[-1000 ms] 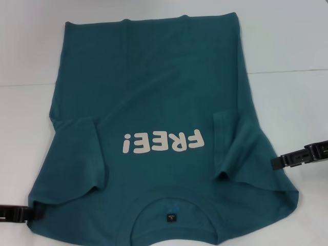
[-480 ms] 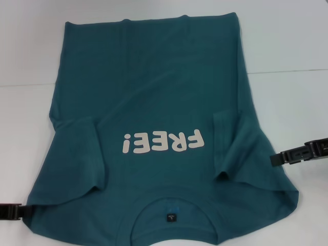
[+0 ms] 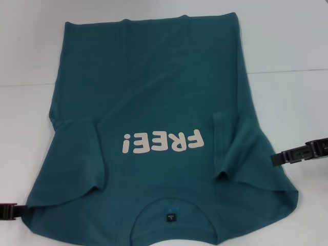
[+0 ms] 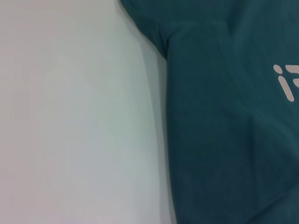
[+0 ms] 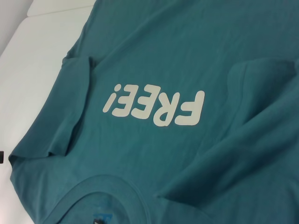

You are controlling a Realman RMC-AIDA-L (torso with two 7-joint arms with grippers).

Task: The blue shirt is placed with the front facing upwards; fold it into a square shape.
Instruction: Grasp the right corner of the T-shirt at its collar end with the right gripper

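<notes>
Our left gripper (image 3: pixel 9 211) sits low at the near left shoulder edge of the blue shirt (image 3: pixel 154 92), only its dark tip showing, and we cannot tell how far it is open or whether it has any cloth. Our right gripper (image 3: pixel 297 152) hangs just outside the opposite shoulder edge, close to the fabric but with nothing visibly pinched; its opening too is beyond what we can tell. Between the two lies the collar (image 3: pixel 171 215), nearest us, and beyond it the off-white "FREE!" print (image 3: pixel 163 142), reading upside down from our side. Both sleeves are already turned in over the chest, just inward of each gripper. Farther out the body runs flat across the white table (image 3: pixel 287 46) to the hem at the far edge. We judge the risk to be an uneven lift: if one gripper catches only the top layer, or the two close at different heights, the folded sleeves could slide out and the fold would come out skewed rather than square.
</notes>
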